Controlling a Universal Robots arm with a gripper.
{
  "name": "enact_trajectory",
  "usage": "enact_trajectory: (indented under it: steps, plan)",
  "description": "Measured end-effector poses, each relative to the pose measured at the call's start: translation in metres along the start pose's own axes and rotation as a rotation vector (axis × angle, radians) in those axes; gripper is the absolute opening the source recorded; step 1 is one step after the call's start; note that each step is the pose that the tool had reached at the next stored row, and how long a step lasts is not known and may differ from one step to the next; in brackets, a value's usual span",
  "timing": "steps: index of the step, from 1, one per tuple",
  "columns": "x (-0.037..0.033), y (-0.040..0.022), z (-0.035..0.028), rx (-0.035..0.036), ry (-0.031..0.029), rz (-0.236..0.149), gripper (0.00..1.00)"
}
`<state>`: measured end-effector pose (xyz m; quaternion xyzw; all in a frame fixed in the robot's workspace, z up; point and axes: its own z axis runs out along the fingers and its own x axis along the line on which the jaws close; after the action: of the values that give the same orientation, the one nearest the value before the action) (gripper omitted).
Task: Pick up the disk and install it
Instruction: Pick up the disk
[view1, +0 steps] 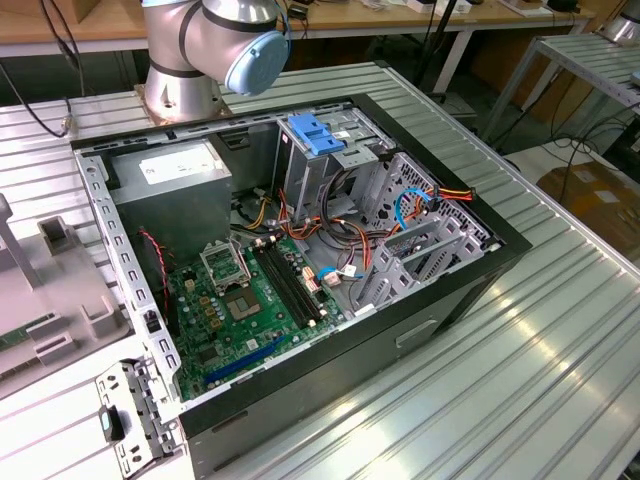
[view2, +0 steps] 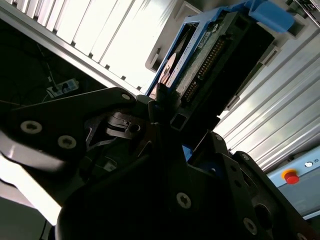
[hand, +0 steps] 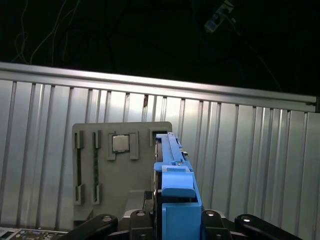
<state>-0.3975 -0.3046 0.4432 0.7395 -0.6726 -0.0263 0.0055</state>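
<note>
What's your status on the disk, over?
Gripper shut on the disk by its blue carrier. Disk not yet in the open computer case. Grey parts tray beyond it, nothing blocking seen.

An open computer (view1: 400, 345) lies on the tabletop (view1: 540, 400). A green board (view1: 225, 320) sits inside. The arm (view1: 200, 40) stands at the far edge.

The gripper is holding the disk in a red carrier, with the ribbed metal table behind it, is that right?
Not quite: red is wrong. The first wrist view shows the gripper shut on the disk in a blue carrier, with the ribbed metal table behind it.
</note>
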Motion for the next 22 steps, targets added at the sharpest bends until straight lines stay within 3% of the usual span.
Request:
enact_trajectory:
  steps: [22]
  plan:
    - [-0.0016, 0.0011, -0.0281, 0.0000, 0.0000, 0.000, 0.36]
